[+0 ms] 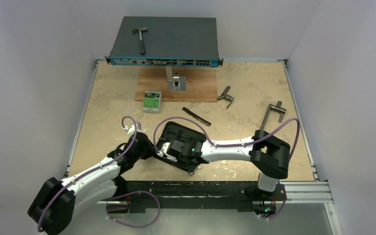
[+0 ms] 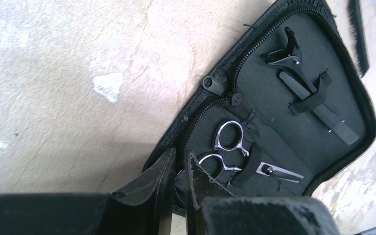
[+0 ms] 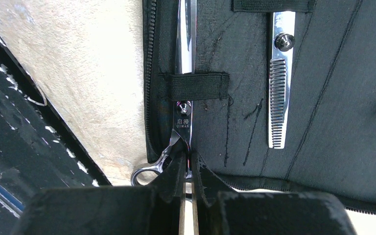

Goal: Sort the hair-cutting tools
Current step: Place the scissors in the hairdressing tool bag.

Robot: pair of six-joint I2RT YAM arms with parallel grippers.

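Plain silver scissors [image 3: 183,122] and toothed silver thinning scissors [image 3: 279,98] lie under elastic straps inside the open black zip case [image 1: 174,131]. Slim black hair clips [image 2: 286,54] are strapped in its other half. Your right pincer [image 3: 187,169] is clamped on the plain pair's handle. Your left pincer [image 2: 178,171] sits nearly together at the case's rim, and you cannot tell whether it grips. The long narrow black comb [image 1: 196,116] lies on the counter [image 1: 117,98] at one o'clock from the case, seemingly the piece left to stow.

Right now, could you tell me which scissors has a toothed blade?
The toothed scissors, lying farther from the zip: its blade carries comb-like teeth, while the plain scissors beside the zip has a smooth blade.
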